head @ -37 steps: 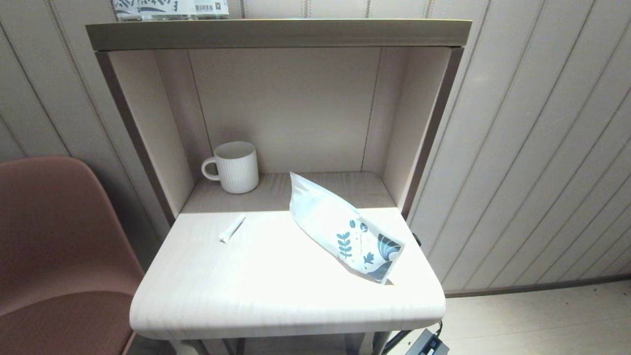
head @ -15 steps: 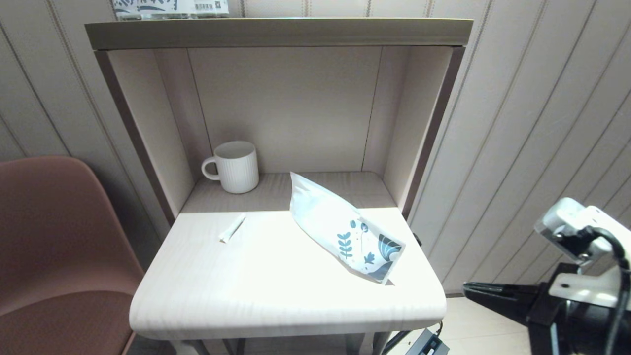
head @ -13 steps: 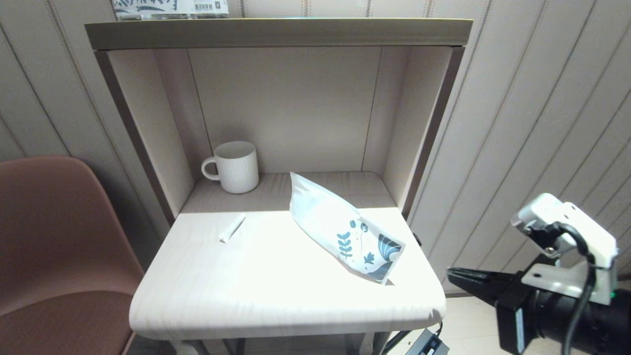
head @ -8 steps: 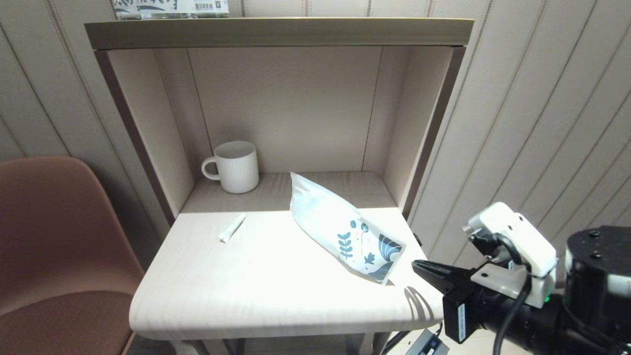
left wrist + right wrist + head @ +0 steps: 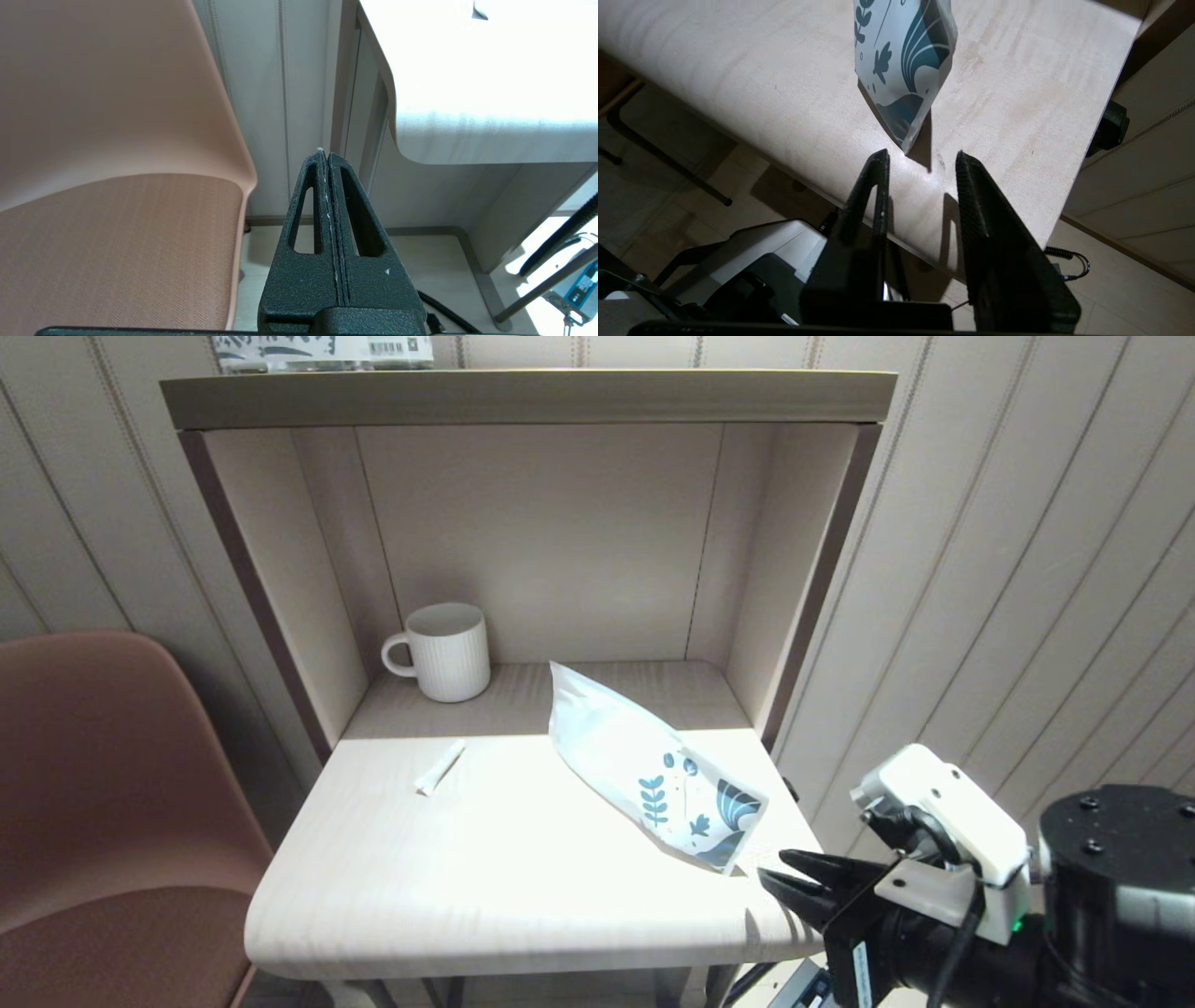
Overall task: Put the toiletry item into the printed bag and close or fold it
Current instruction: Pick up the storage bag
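The printed bag (image 5: 644, 765) lies slanted on the right half of the desk (image 5: 485, 887), its blue-teal leaf end (image 5: 906, 60) toward the front right. The toiletry item (image 5: 440, 767), a thin white stick packet, lies on the desk's left part, apart from the bag. My right gripper (image 5: 780, 882) hovers at the desk's front right corner, just short of the bag's printed corner; it is open (image 5: 922, 156) with nothing between its fingers. My left gripper (image 5: 325, 153) is shut and empty, parked low beside the chair, at about desk height.
A white ribbed mug (image 5: 445, 651) stands in the shelf alcove at the back left. A printed package (image 5: 322, 352) rests atop the shelf. A brown chair (image 5: 103, 803) stands left of the desk. Cables (image 5: 1064, 256) and a grey device (image 5: 752, 261) lie below the front edge.
My right arm has come into view from the lower right and moved left toward the bag's printed corner; its fingers now reach over the desk's corner. Bag, packet and mug have not moved.
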{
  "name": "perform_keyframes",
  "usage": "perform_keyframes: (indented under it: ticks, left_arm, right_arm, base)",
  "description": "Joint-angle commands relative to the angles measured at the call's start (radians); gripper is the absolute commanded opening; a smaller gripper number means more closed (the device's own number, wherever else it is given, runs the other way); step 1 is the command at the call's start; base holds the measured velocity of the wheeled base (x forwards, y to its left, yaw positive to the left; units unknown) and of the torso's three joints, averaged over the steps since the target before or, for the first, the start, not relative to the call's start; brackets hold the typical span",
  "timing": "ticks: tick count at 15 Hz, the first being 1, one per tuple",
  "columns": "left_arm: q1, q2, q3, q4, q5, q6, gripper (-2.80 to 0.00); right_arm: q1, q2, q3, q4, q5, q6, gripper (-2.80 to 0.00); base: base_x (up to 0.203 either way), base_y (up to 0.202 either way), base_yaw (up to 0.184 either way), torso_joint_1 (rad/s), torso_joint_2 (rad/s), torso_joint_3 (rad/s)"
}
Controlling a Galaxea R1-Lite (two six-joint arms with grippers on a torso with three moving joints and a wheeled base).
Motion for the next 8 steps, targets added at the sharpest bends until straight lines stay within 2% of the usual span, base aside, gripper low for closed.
perform_keyframes:
  ticks: [1,5,8]
  left_arm:
    - [0.0,0.0,0.0,0.001,-0.001,0.001,-2.8]
    - [0.001,0.0,0.0,0.001,-0.001,0.002,-2.8]
    - [0.001,0.0,0.0,0.002,-0.001,0.002,-2.8]
  right_arm:
    - [0.023,0.007,-0.021,-0.004,0.006,0.01,0.0]
    - [0.038,0.055,-0.064,-0.006,0.021,0.048,0.0]
    - [0.022,0.145,-0.109,-0.01,0.074,0.05,0.0]
  base:
    - [0.0,0.0,0.0,0.0,0.0,0.0]
    - [0.0,0.0,0.0,0.0,0.0,0.0]
    - [0.0,0.0,0.0,0.0,0.0,0.0]
